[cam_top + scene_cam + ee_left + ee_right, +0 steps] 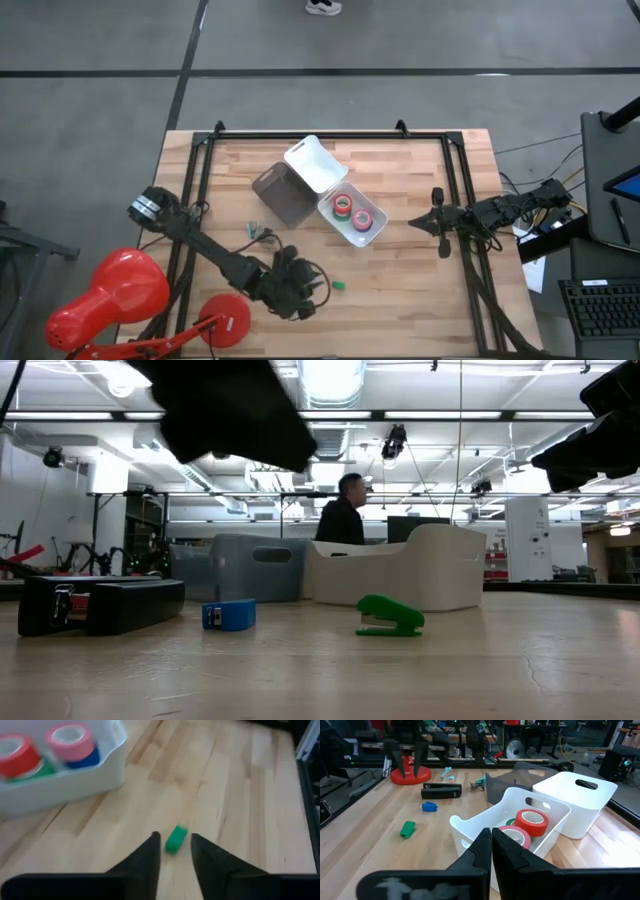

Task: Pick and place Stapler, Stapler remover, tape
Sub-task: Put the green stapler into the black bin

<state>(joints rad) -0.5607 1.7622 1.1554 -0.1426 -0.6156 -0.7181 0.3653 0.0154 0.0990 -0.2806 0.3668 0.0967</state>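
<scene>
A small green stapler-shaped piece (175, 839) lies flat on the wood, just beyond the open fingertips of my left gripper (174, 842), which hovers over the table's near middle (300, 290). In the low view the green piece (390, 616) lies alone, with the gripper high above it. The black stapler (441, 791) lies on its side by a small blue block (429, 806); in the high view my left arm covers both. The tape rolls (352, 212), red, green, pink and blue, sit in a white bin (372, 235). My right gripper (440, 222) is shut, in the air right of that bin.
A second white bin (315, 165) and a dark grey bin (283, 195) stand at the table's middle. Teal claw-shaped pieces (260, 232) lie near the grey bin. A red lamp (115, 300) stands at the near left corner. A person (343, 510) sits beyond the table.
</scene>
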